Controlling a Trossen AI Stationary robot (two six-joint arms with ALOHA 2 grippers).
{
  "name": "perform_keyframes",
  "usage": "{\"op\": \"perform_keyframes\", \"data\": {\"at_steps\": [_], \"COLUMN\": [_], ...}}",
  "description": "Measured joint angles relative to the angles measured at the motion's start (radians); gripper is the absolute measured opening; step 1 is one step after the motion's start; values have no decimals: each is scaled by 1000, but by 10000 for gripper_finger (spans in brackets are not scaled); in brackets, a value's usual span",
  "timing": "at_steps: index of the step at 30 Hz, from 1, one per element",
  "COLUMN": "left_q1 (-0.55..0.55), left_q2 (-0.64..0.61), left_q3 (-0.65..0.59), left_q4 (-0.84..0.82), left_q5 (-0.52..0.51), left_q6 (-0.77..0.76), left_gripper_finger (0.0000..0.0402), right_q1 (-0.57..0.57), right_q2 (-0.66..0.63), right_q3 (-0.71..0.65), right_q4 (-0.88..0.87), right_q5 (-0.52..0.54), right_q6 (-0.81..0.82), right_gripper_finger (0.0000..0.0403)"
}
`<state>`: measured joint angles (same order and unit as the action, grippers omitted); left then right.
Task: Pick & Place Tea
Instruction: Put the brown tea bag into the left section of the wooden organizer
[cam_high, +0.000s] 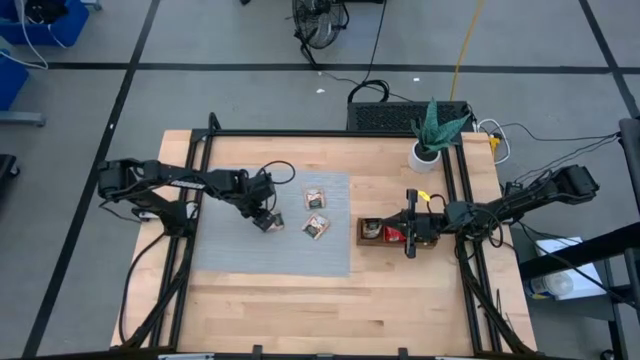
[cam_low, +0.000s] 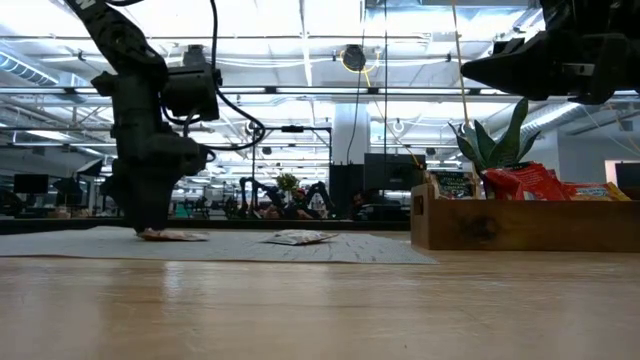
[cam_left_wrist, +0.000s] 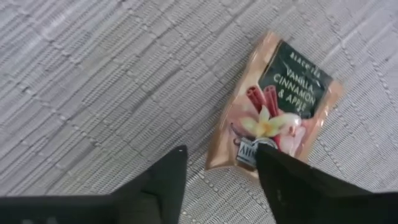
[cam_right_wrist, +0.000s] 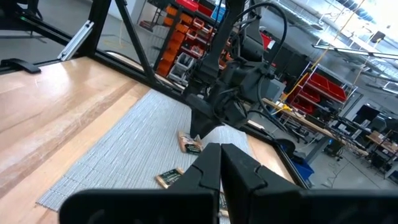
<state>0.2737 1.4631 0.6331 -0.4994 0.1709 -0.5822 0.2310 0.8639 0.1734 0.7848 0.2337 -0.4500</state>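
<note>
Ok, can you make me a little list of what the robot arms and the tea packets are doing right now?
left gripper: down on the grey mat, fingers apart around an edge of a tea sachet
sachet label: black tea, vanilla, cinnamon and apple
other sachets on mat: two, lying flat, untouched
right gripper: shut, holding nothing, above the wooden tray
tray: already holds tea packets
plant: potted, behind the tray

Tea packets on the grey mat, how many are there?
3: one under the left gripper, one mid-mat, one just below it. More sit in the wooden tray, partly hidden.
</note>
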Motion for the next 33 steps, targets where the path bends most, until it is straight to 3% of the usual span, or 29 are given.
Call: {"op": "perform_keyframes", "data": {"at_steps": [11, 17, 21, 24, 27, 31, 33], "left_q1": [-2, -35, -89, -145, -193, -210, -207], "left_q2": [2, -56, -138, -180, -184, -123, -82], "left_q3": [-1, 38, 114, 138, 123, 82, 72], "left_q4": [26, 13, 70, 261, 612, 1011, 1128], "left_q5": [-60, -100, -200, -332, -431, -450, -448], "left_q6": [24, 55, 130, 271, 443, 633, 717], "left_gripper_finger": [14, 4, 2, 2, 1, 1, 1], "right_q1": [0, 0, -4, -27, -71, -156, -205], "right_q2": [0, 0, 0, 1, 12, 72, 123], "right_q3": [0, 0, 1, 1, 1, 1, 1], "right_q4": [-3, -3, 0, 4, 12, 126, 206], "right_q5": [1, 1, 3, 5, 5, 62, 108], "right_q6": [-7, -7, -8, -8, 4, 110, 171], "right_gripper_finger": [0, 0, 0, 0, 0, 0, 0]}}
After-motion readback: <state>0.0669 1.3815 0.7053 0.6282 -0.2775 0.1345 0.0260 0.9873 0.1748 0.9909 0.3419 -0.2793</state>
